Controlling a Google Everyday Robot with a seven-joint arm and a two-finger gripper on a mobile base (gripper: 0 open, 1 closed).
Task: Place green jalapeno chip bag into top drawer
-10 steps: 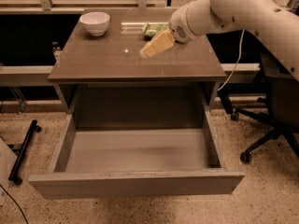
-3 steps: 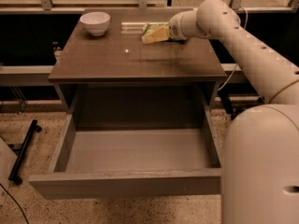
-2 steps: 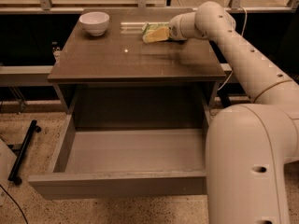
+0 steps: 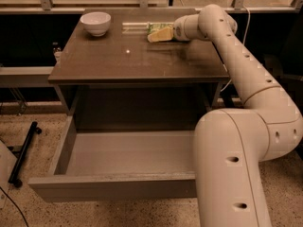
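The green jalapeno chip bag (image 4: 155, 28) lies at the back of the tabletop, right of centre. My gripper (image 4: 159, 34) is down on the tabletop at the bag's near right side, its pale yellow tip against or over the bag. The bag's right part is hidden behind it. The top drawer (image 4: 124, 153) is pulled fully out below the tabletop, with a bare grey interior. My arm's thick lower segment (image 4: 234, 169) covers the drawer's right front corner.
A white bowl (image 4: 95, 22) stands at the back left of the brown tabletop (image 4: 123, 60). A rail with windows runs behind the table. A black bar (image 4: 24, 150) lies on the speckled floor at left.
My gripper has moved from above the tabletop's middle back to the bag and lowered onto it. My arm's lower segment has swung into the foreground over the drawer's right side.
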